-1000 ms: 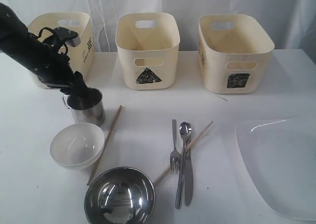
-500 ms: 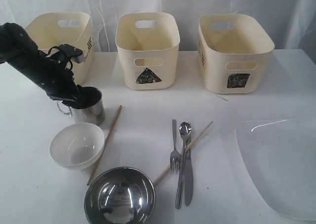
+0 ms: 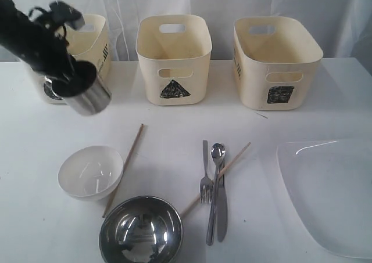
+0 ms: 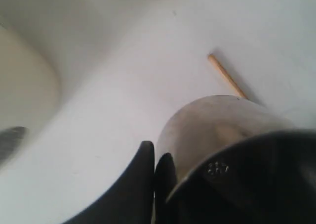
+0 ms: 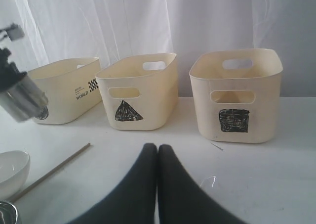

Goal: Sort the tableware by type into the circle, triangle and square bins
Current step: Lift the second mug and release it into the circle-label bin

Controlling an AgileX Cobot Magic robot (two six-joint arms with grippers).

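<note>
Mug (image 3: 87,97) clenched at its rim in left gripper (image 3: 71,82), held aloft and tilted just in front of circle bin (image 3: 100,45), seemingly to clear its wall; right gripper (image 5: 157,147) pinched together on nothing, well back from that bin.

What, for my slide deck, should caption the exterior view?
Left gripper holds a steel mug aloft before the leftmost bin.

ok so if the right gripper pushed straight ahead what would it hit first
Likely the triangle bin, near its corner facing the square bin; only bare table lies between it and the right gripper. Depth is unclear.
</note>
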